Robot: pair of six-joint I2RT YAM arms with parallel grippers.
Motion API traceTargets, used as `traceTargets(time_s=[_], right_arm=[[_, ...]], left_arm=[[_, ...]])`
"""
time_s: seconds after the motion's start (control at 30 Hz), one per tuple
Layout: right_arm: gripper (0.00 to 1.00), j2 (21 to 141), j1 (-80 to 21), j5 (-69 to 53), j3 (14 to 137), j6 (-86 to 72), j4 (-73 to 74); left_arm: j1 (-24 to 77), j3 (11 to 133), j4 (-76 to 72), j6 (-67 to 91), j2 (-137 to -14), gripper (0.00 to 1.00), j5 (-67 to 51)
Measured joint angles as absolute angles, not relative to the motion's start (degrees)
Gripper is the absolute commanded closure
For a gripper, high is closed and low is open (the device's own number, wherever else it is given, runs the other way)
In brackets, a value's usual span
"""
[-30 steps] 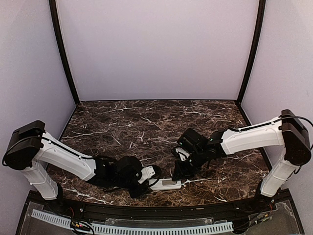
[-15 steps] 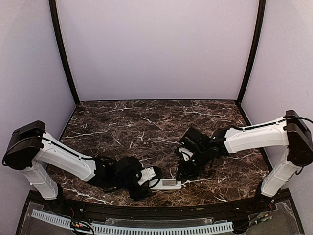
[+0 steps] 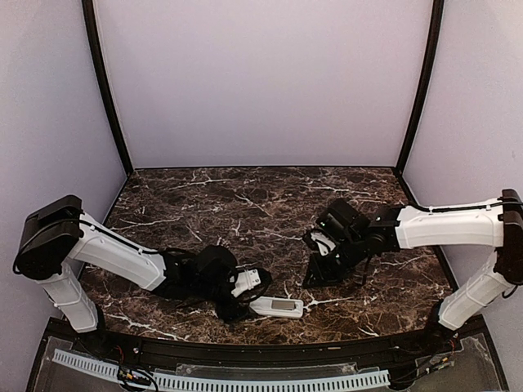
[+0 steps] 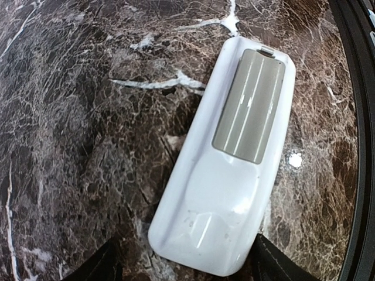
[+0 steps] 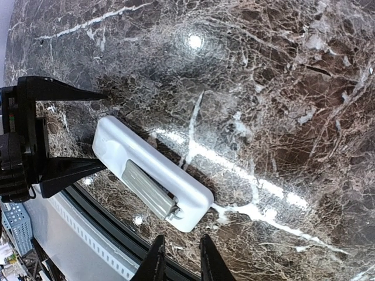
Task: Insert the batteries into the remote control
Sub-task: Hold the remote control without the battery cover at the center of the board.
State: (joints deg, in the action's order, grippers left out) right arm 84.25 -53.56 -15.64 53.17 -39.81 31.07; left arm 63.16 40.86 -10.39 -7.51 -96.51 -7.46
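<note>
The white remote control [image 3: 276, 307] lies back-up near the front edge, with a grey cover [image 4: 249, 105] over its bay. In the right wrist view [image 5: 153, 172] the cover's end by a metal contact looks slightly lifted. No batteries show in any view. My left gripper [image 3: 249, 294] is open, and its fingers [image 4: 108, 263] straddle the remote's rounded end without gripping it. My right gripper [image 3: 315, 273] hangs above the table to the right of the remote. Its fingertips [image 5: 157, 260] stand a narrow gap apart and hold nothing.
The table's black front rim [image 5: 111, 225] runs just beyond the remote, with a white perforated strip [image 3: 221, 380] below it. Dark marble table [image 3: 245, 204] stretches back to the enclosure walls [image 3: 261, 82].
My right gripper has lifted off the remote and moved up and to the right. My left gripper has drawn back a little, so more of the remote shows.
</note>
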Motion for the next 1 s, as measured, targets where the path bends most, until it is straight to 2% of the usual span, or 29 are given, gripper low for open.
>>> traceTargets(time_s=[0.23, 0.6, 1.0], right_arm=[[0.81, 83.4, -53.56, -16.56, 49.89, -39.7, 30.09], [0.81, 81.93, -53.56, -17.21, 48.29, -40.14, 28.32], [0.79, 83.66, -56.49, -19.73, 46.65, -44.36, 23.49]], left_arm=[[62.52, 41.06, -12.21, -10.17, -97.58, 0.27, -9.43], [62.24, 42.72, -12.71, -11.2, -99.37, 0.35, -15.29], [66.35, 42.22, -13.65, -9.28, -99.42, 0.44, -13.87]])
